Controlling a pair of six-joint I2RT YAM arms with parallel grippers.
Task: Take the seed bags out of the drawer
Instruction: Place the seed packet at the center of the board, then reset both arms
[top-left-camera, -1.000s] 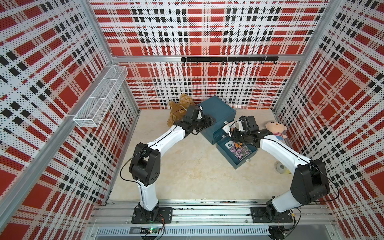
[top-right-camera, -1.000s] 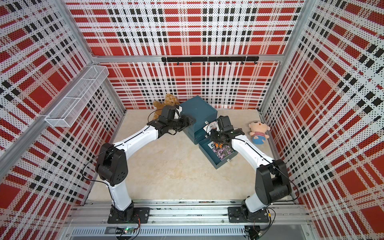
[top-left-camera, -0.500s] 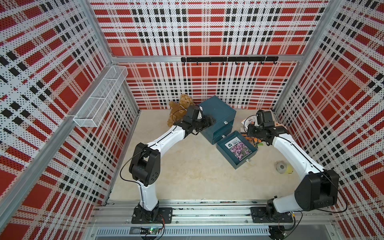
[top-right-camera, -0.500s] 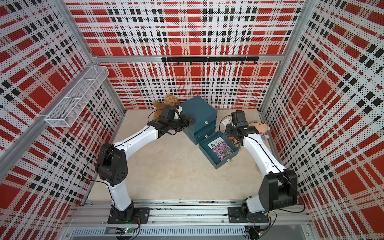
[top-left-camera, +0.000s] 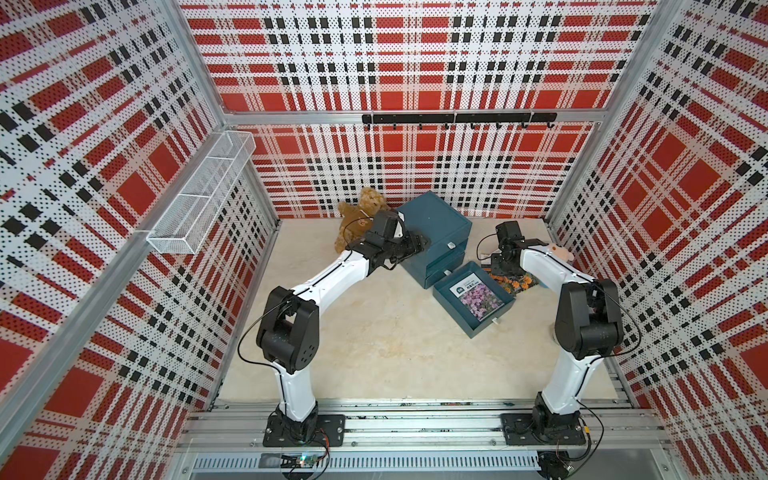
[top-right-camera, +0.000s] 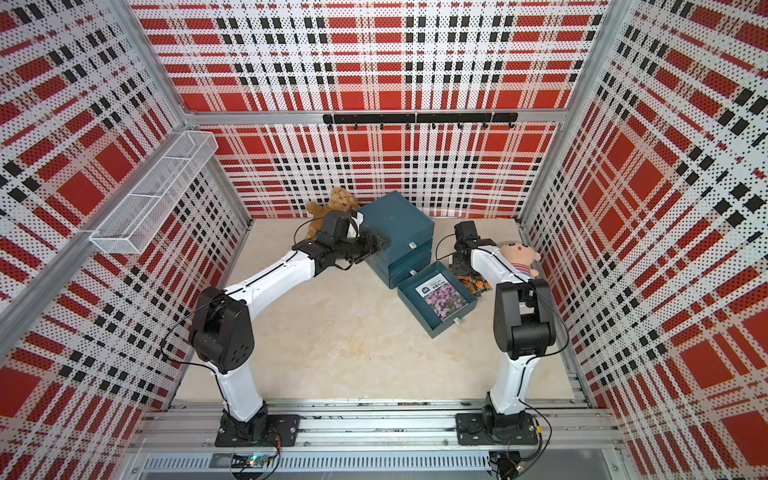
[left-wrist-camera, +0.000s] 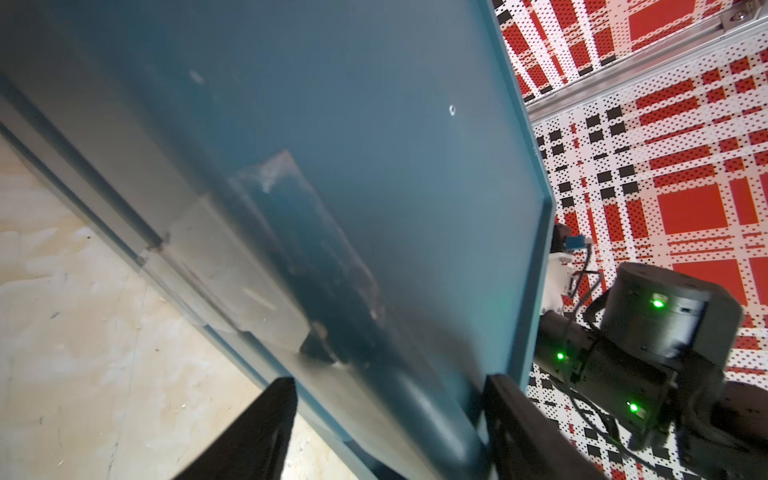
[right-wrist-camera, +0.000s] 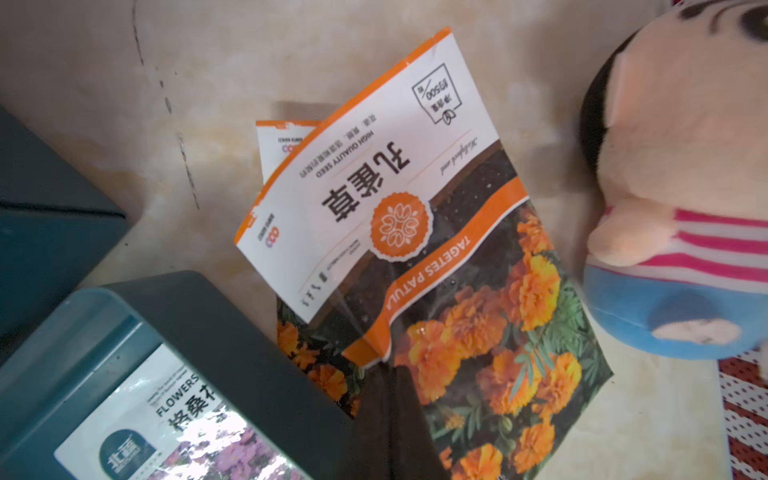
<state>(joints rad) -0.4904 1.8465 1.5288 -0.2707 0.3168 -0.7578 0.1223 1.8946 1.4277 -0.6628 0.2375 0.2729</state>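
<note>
The right gripper (right-wrist-camera: 388, 415) is low over the table (top-left-camera: 374, 332), just outside the open drawer (top-left-camera: 459, 313), between it and a plush doll (right-wrist-camera: 685, 208). Its jaws are pressed together on the flower-printed end of an orange seed bag (right-wrist-camera: 457, 257). This bag lies across a second orange seed bag (right-wrist-camera: 278, 141), which rests on the table beside the drawer's wall with only a white corner and a strip of flowers showing. A purple seed bag (top-left-camera: 478, 297) lies flat inside the drawer, with its white label end toward the cabinet (top-left-camera: 436, 220). The drawer sticks out at the foot of the cabinet.

The left gripper (top-left-camera: 417, 242) is at the cabinet's upper edge, on the side away from the drawer. Its jaws are partly apart with one finger on each side of the teal panel. They seem to clamp it, though the wrist view is blurred this close. A teddy bear (top-left-camera: 361, 212) sits behind that arm by the back wall.
</note>
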